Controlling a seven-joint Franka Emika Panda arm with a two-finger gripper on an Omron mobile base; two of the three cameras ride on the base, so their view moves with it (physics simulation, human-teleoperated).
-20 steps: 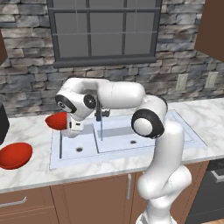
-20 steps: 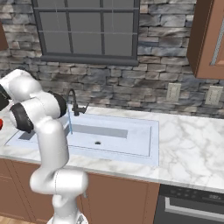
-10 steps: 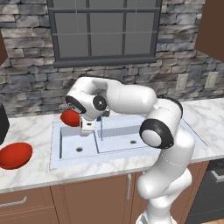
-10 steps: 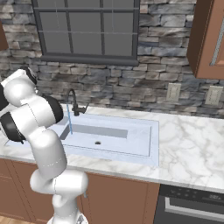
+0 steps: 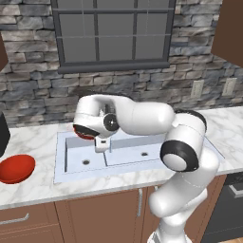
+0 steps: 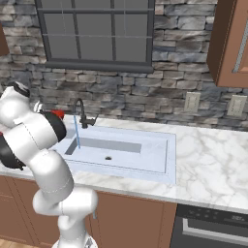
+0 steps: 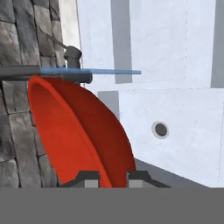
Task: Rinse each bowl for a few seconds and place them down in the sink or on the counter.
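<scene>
Stone wall and window rise behind the white marble counter (image 5: 38, 187) and its pale sink (image 5: 137, 161), where a thin blue stream (image 6: 77, 131) falls from the faucet (image 6: 82, 114). The gripper (image 7: 112, 177) is clamped on the rim of one red bowl (image 7: 78, 131), held over the small basin (image 5: 83, 151), presumably for rinsing. The second bowl (image 5: 16, 169) sits empty on the counter, left of the sink.
</scene>
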